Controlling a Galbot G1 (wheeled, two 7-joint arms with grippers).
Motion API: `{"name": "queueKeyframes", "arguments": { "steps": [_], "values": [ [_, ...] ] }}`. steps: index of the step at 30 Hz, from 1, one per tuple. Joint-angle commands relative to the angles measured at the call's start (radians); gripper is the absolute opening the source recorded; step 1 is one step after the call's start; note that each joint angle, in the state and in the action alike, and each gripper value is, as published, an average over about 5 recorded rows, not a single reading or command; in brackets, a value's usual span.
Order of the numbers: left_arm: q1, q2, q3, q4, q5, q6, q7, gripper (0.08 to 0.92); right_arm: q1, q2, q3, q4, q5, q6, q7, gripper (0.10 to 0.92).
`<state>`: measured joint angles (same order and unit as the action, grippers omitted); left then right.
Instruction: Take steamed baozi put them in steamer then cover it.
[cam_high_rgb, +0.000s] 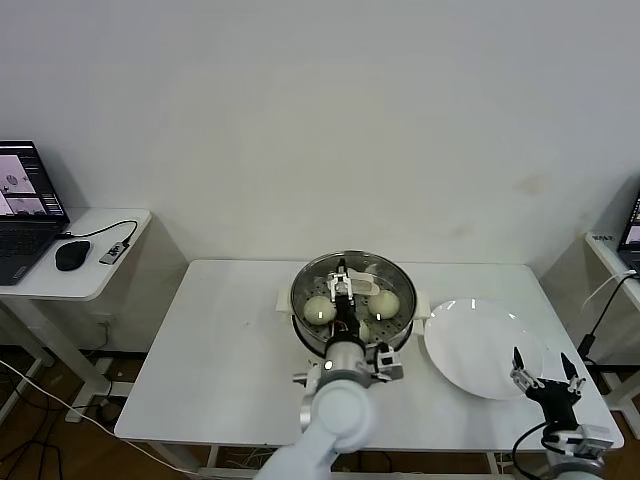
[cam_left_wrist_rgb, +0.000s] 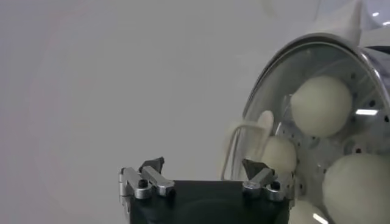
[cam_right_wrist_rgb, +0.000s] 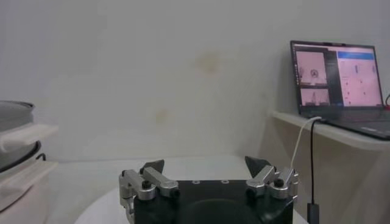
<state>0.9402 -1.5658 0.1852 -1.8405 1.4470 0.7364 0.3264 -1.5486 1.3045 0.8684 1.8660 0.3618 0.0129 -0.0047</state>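
Observation:
The steel steamer (cam_high_rgb: 300, 293) stands mid-table on its cream base. The clear glass cover (cam_high_rgb: 371, 285) lies on top of it, its cream handle just beside my left gripper (cam_high_rgb: 343, 286). That gripper hangs open over the cover with nothing between its fingers. In the left wrist view the left gripper (cam_left_wrist_rgb: 203, 164) stands by the cover's handle (cam_left_wrist_rgb: 242, 141). Through the glass show three baozi (cam_left_wrist_rgb: 321, 105), (cam_left_wrist_rgb: 356, 185), (cam_left_wrist_rgb: 277, 153). From the head they show as baozi (cam_high_rgb: 319, 309), (cam_high_rgb: 384, 302). My right gripper (cam_high_rgb: 545, 376) waits open at the plate's near right edge, also empty (cam_right_wrist_rgb: 205, 163).
A bare white plate (cam_high_rgb: 480, 345) lies right of the steamer. A side table on the left carries a laptop (cam_high_rgb: 20, 205) and a mouse (cam_high_rgb: 72, 255). Another laptop (cam_right_wrist_rgb: 338, 82) sits on a shelf to the right, with a cable hanging down.

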Motion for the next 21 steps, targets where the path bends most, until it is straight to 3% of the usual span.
{"name": "queueKeyframes", "arguments": {
  "steps": [1, 9, 15, 21],
  "values": [
    [0.083, 0.110, -0.174, -0.232, -0.467, -0.220, -0.169, 0.823, -0.022, -0.031, -0.015, 0.064, 0.042, -0.024, -0.003, 0.823],
    [0.204, 0.186, -0.520, -0.299, -1.048, -0.377, -0.308, 0.823, -0.076, -0.121, -0.083, 0.132, 0.086, -0.059, -0.001, 0.823],
    [0.357, 0.201, -0.747, -0.241, -1.298, -0.507, -0.313, 0.823, -0.125, -0.193, -0.162, 0.164, 0.113, -0.098, 0.011, 0.823],
    [0.574, 0.178, -0.801, -0.217, -1.455, -0.598, -0.287, 0.823, -0.115, -0.187, -0.237, 0.156, 0.091, -0.104, 0.027, 0.823]
  ]
}}
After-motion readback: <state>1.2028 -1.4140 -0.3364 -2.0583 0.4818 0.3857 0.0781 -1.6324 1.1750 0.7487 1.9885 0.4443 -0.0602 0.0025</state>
